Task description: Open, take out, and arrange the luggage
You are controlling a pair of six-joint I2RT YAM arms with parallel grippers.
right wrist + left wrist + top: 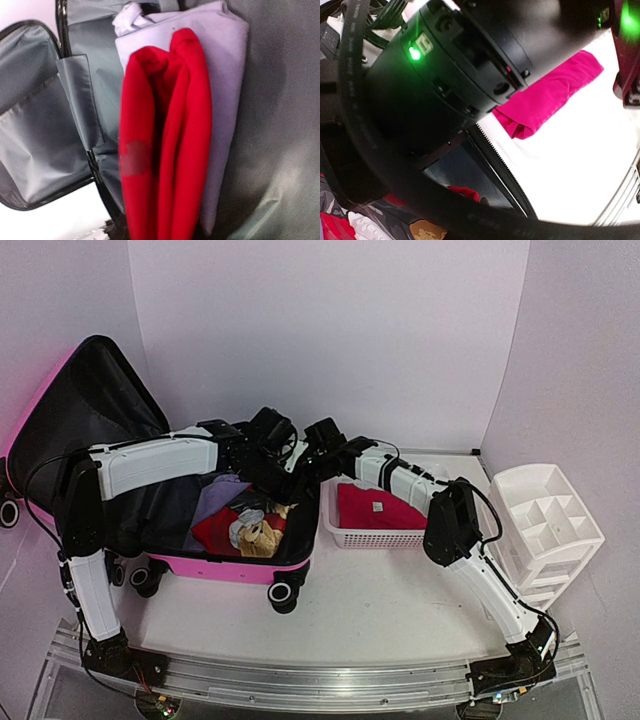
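Luggage lies open on the left of the tabletop, lid leaning left, wheels toward the near edge, so its long way seems to run near to far. Its pink shell looks hard and slick, best held by the rim; the clothes inside look soft. The left pincer is pressed together; if the right pincer is shut or spread cannot be told.
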